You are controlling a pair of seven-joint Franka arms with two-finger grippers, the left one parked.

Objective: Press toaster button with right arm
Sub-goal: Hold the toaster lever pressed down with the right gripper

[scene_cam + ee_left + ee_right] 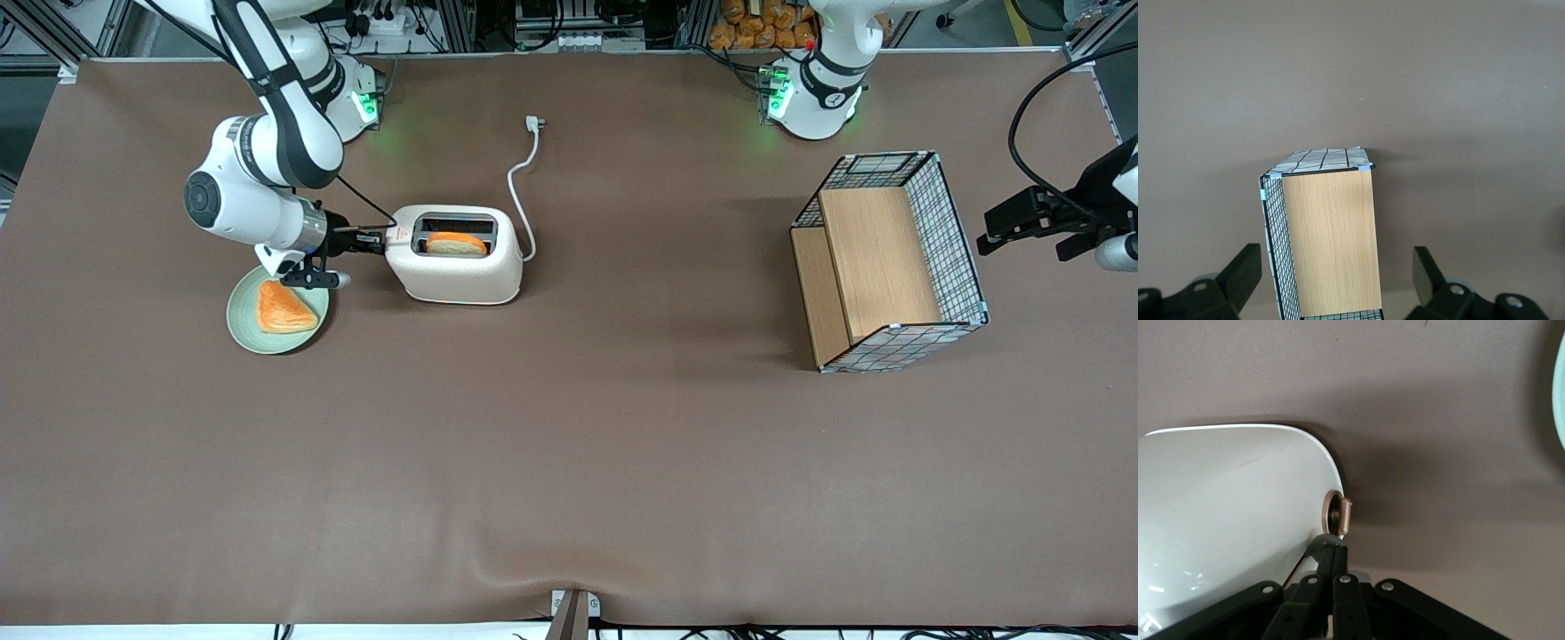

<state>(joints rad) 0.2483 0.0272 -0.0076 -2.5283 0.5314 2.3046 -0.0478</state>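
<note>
A brown mat covers the table (pixel 569 444), with metal framing along its edge. The toaster (pixel 458 267) stands toward the working arm's end; the tool (pixel 1329 550), fingers pressed together, touches its narrow end beside the toaster button (pixel 1340 514).

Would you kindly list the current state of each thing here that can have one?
Cream-white rounded plastic toaster: upright, one bread slice in its slot.
Toaster's white cord: unplugged, plug lying on the table.
Small round toaster button: fingertips beside it; pressed or not, cannot tell.
Right arm's black gripper: shut, at the toaster's narrow end.
Pale green round plate: holds one toast slice.
Wire-mesh basket with wooden panels: tipped on its side.
</note>
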